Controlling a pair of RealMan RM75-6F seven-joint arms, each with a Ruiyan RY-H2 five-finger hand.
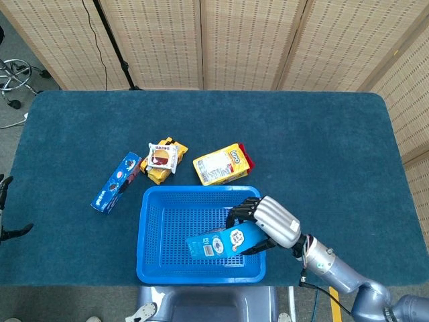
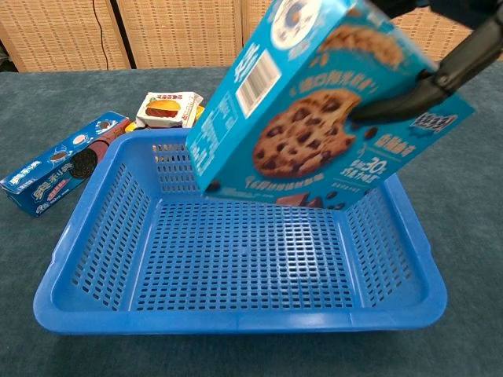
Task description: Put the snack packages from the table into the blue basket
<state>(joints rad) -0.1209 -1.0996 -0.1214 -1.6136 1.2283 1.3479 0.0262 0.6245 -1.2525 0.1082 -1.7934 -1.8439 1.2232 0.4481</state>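
Right hand (image 1: 271, 221) grips the cookie box (image 2: 326, 118) (barcode visible) tilted above the blue basket (image 1: 153, 261). On the surface behind: Oreo box (image 1: 116, 182), burger packet (image 1: 161, 157), yellow packet (image 1: 218, 165).

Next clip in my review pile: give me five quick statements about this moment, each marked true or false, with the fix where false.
1. The right robot hand holds the cookie box above the blue basket. True.
2. The cookie box already lies flat on the basket floor. False: the chest view shows it tilted in the air, clear of the floor.
3. The Oreo box lies on the table left of the basket. True.
4. The yellow snack pack is inside the basket. False: it lies on the table behind the basket.
5. The left robot hand grips the burger-print packet. False: that hand sits at the left frame edge, far from it.
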